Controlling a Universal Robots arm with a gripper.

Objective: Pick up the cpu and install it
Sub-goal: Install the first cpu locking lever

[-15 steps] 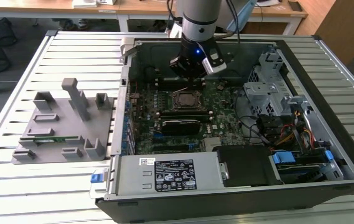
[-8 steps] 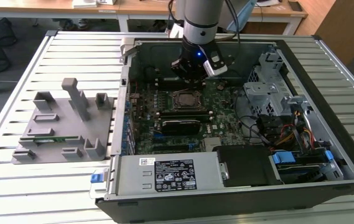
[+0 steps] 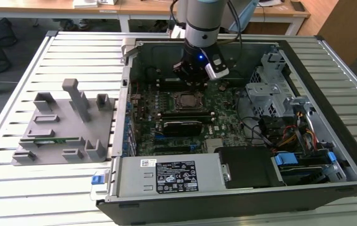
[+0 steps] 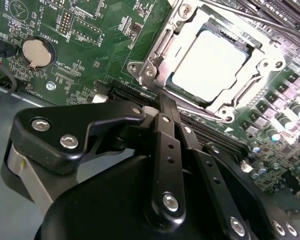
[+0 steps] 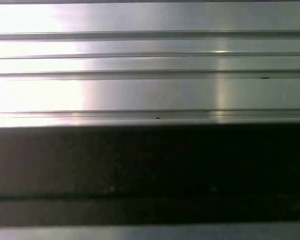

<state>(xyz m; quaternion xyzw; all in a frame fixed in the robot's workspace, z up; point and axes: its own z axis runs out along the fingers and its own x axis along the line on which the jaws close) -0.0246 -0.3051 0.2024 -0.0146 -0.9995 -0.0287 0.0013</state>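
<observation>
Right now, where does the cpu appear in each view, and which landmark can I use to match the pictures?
Exterior view: the cpu sits in the socket at the motherboard's middle, just below the gripper.
Second wrist view: the cpu lies inside the metal socket frame, beyond the gripper.
Shared landmark: the socket frame around it.

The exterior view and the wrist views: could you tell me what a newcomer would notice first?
The open black computer case lies on a slatted metal table, the arm's hand lowered over its green motherboard. In the second wrist view, the shiny silver square cpu sits inside the metal socket frame.
</observation>
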